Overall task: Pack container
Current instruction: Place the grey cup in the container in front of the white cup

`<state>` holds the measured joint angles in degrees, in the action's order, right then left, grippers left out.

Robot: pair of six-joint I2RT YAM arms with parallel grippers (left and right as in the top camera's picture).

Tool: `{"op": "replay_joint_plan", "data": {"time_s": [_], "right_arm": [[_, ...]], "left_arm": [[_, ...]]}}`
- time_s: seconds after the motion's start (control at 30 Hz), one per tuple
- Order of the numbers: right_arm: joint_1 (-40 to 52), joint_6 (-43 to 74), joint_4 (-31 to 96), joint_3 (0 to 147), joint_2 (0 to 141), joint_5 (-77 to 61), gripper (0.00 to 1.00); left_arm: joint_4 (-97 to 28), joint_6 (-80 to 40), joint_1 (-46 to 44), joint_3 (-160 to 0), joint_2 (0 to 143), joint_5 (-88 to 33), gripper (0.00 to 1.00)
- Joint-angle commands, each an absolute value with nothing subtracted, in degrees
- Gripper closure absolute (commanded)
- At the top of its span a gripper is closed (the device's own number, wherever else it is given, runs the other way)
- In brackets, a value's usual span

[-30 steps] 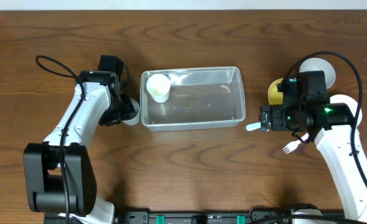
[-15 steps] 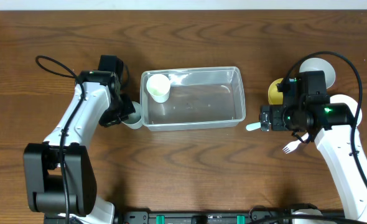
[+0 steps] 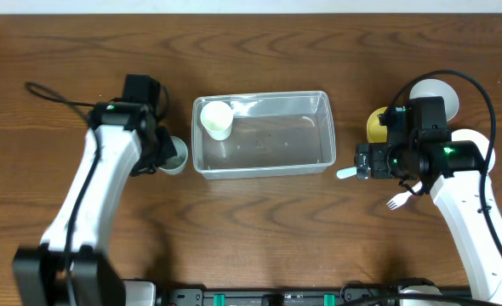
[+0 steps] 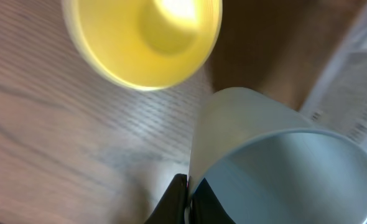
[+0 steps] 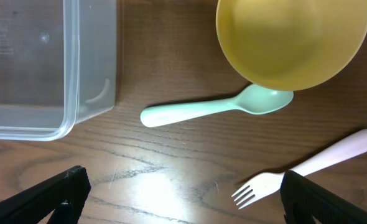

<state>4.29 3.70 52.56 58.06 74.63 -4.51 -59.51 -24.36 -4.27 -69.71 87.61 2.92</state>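
The left gripper (image 4: 185, 198) has its fingers almost closed, pinching the thin wall of a pale translucent plastic cup (image 4: 277, 162). A round yellow plastic vessel (image 4: 143, 37), blurred, shows at 11 o'clock of it. The right gripper (image 5: 183, 193) is wide open and holds nothing, with a mint-green plastic spoon (image 5: 214, 109) at 12 o'clock. The clear rectangular plastic container (image 3: 264, 172) sits mid-table, at 3 o'clock of the left gripper, with one small white cup (image 3: 217, 119) inside. The container looks light, smooth and somewhat flexible, so it may slide. Its stiffer rim is probably the best place to hold.
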Motion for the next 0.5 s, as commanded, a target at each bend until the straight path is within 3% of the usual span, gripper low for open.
{"op": "replay_joint_plan", "data": {"time_s": [0.0,0.2,0.47], "right_arm": [[3.70,4.23,52.25,58.81,74.63,-4.51,0.01],[3.70,4.23,52.29,58.81,74.63,-4.51,0.01],[3.70,4.23,52.25,58.81,74.63,-4.51,0.01]], "left_arm": [[-61.14,-22.13,-4.45,-73.49,82.06,5.39,0.94],[-62.13,-19.90,-7.20,-78.94,76.38,4.45,0.94],[-61.80,-19.11,-14.48,-83.18,80.09,0.78,0.94]]}}
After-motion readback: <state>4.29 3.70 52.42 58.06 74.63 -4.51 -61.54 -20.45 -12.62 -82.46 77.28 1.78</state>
